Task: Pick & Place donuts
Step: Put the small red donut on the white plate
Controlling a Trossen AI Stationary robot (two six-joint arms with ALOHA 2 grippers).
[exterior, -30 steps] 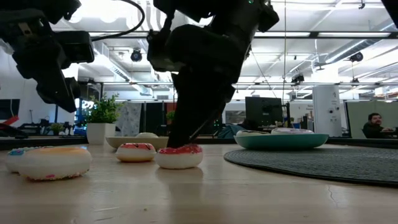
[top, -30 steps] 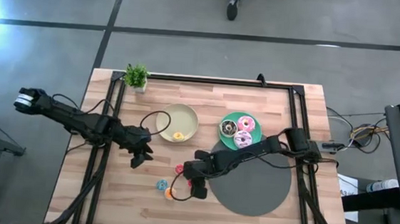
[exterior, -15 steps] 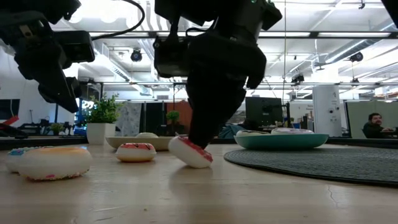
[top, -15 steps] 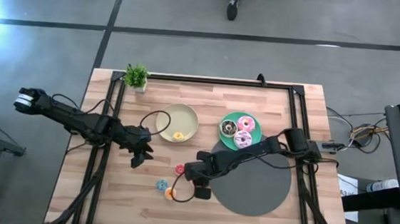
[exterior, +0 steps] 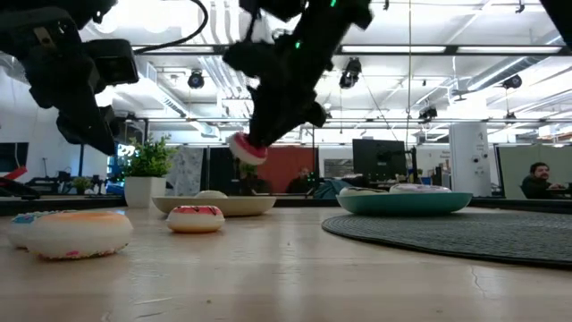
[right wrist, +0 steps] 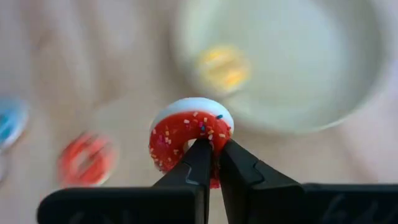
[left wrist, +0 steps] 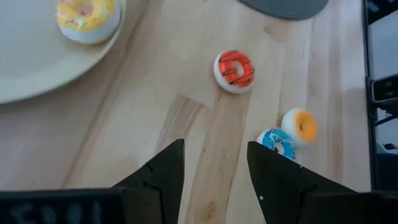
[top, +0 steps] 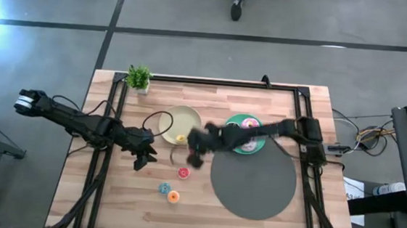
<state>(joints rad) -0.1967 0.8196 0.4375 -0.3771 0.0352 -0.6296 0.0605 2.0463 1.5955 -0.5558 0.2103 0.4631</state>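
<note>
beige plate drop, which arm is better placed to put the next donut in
Right. Its tool already grips a red sprinkled donut in the air beside the beige plate. The left tool is open and empty over the table.

The right pincer (right wrist: 209, 163) has lifted the red sprinkled donut (right wrist: 188, 132) clear off the desk (top: 253, 227), where a second ago it rested, then tipped on its edge. The right arm has swung away from the blue donut (top: 163, 188) and orange donut (top: 174, 196) toward the beige plate (top: 191, 114), and the donut now hangs just beside the plate's rim.
</note>
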